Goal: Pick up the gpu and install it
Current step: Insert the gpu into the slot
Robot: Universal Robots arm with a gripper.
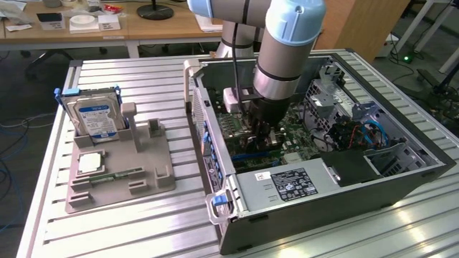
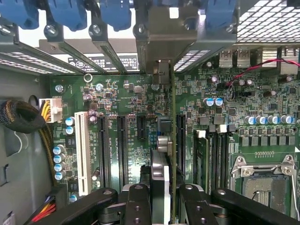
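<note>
So we had the end effector [image 2: 161, 206] down inside the open PC case [image 1: 401, 177], black fingers [image 2: 138, 206] partly closed and pinched on the gpu [image 2: 164, 154]. From the wrist view the card stood on edge between the fingers, running straight up over the green motherboard [image 2: 131, 108] toward the rear slot openings, its silver end bracket [image 2: 161, 42] up against the back wall beside the blue slot latches [image 2: 115, 14]. We couldn't tell if it was actually sitting in a slot or just above it. Black expansion slots [image 2: 122, 150] and one white slot [image 2: 83, 152] lay beside it, and the empty CPU socket [image 2: 262, 180] sat further over.

Labels: the power supply [image 1: 287, 185] had a black sticker, text too small for us to read. Out on the bench [image 1: 129, 231], well apart from the case, the grey holder tray [image 1: 136, 161] carried the silver hard drive [image 1: 97, 118] with its blue label, also unreadable.
</note>
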